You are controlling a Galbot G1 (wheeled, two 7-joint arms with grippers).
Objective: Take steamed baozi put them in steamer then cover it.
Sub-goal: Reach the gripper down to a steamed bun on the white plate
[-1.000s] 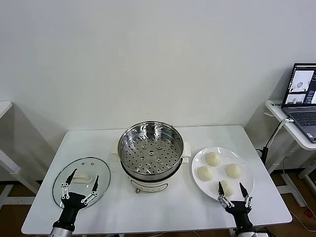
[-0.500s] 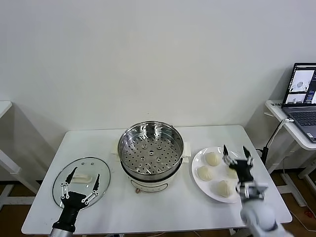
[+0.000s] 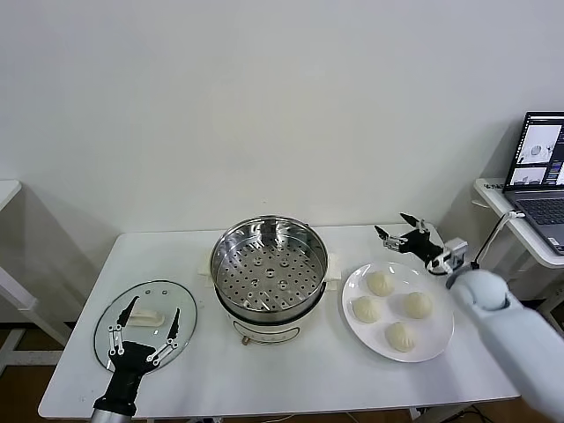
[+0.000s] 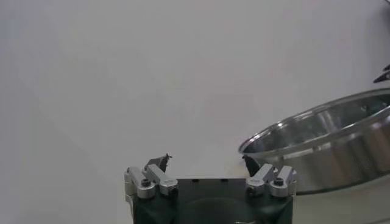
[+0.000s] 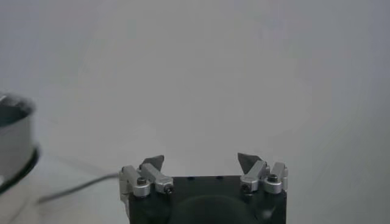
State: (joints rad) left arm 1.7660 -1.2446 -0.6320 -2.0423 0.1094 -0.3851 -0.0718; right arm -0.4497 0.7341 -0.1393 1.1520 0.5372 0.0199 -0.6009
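R gripper (image 3: 403,236), jaws wide, nothing held, is hovering above table's far-right edge w/ baozi (image 3: 380,283) on plate (image 3: 441,339) just below, nearer than L gripper (image 3: 142,329), also wide.

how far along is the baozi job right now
Nothing is done yet: all four steamed baozi sit on the white plate, the steamer is empty, and the cover lies on the table. The right end effector is open above the plate's far edge; the left end effector waits open over the cover. All loading and covering remain.
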